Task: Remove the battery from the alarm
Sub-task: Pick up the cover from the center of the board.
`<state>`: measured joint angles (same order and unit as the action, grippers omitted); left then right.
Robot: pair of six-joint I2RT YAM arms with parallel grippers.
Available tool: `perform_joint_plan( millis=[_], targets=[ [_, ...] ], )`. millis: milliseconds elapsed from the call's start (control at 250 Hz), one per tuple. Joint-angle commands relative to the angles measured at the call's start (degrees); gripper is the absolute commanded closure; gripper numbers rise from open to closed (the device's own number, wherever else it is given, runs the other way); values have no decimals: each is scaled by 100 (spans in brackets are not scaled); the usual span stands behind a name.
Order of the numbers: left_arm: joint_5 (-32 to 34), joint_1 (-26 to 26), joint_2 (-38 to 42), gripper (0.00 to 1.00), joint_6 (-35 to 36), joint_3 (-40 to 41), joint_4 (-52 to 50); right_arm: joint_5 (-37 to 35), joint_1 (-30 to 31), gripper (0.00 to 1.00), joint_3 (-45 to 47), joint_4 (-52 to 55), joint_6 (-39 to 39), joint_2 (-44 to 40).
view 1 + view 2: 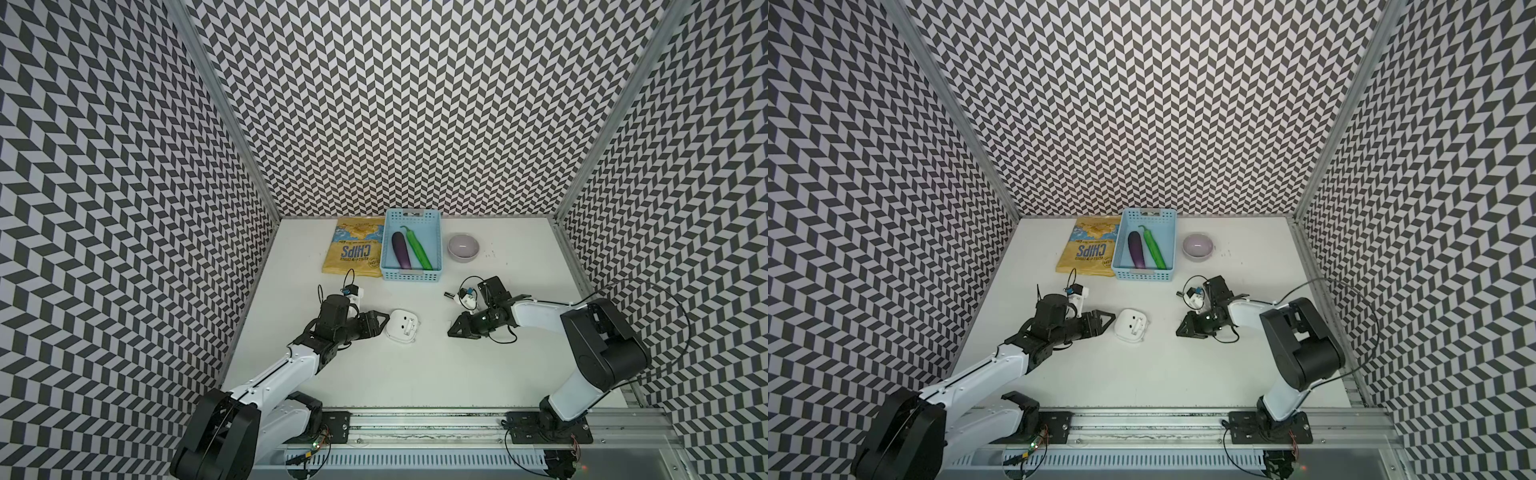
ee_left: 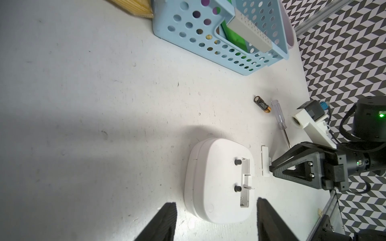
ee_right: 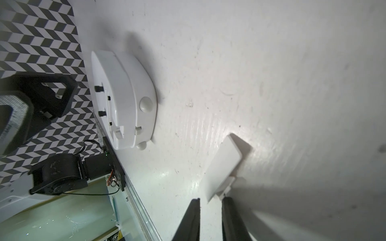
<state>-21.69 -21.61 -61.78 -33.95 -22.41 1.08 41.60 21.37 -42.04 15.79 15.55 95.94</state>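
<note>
Battery [image 2: 262, 104] lies loose on tabletop [image 2: 104, 104] beside screwdriver [image 2: 278, 116], basket-side of right claw [image 2: 271, 167] (nearly together at cover [image 2: 264, 160] end, grip unclear). R arm nearer. Left claw [image 2: 216, 201] apart, at alarm [image 2: 217, 179].

Battery [image 2: 262, 107] lies on table [image 2: 83, 104] just beside screwdriver [image 2: 279, 119], apart from the alarm [image 2: 217, 181].

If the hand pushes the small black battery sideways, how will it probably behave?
The battery is a smooth cylinder lying on its side on the flat table, so it would probably roll, not slide. It looks rigid and small, so a pinch might let it slip.
</note>
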Motion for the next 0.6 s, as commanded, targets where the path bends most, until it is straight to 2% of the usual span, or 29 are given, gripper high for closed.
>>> perform_joint_plan(
  millis=[0,597],
  targets=[
    [7,42,87,40,73,-61,-6,-166,-75,77,43,-68,137,217],
    [-3,43,18,40,85,-105,19,-289,-190,79,-138,-94,333,522]
  ],
)
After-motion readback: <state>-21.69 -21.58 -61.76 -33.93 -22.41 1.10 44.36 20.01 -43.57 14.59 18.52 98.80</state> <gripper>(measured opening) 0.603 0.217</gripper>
